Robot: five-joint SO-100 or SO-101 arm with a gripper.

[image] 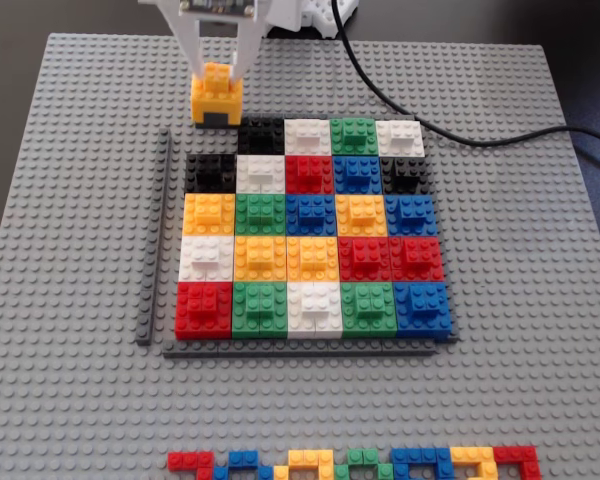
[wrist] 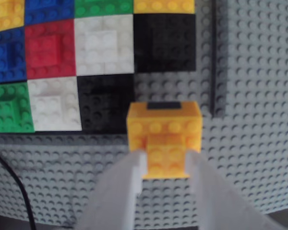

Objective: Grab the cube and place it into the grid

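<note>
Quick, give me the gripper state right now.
Gripper: shut on the raised top brick of the cube, which is beside the grid's empty corner cell.

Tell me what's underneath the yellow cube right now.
The cube is held above the grey baseplate, beside the grid's empty corner cell. The studs directly beneath it are hidden.

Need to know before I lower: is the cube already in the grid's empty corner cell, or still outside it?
Outside. The cube, its raised top brick between the gripper fingers, is just beyond the grid; the bare grey corner cell beside it is unfilled.
</note>
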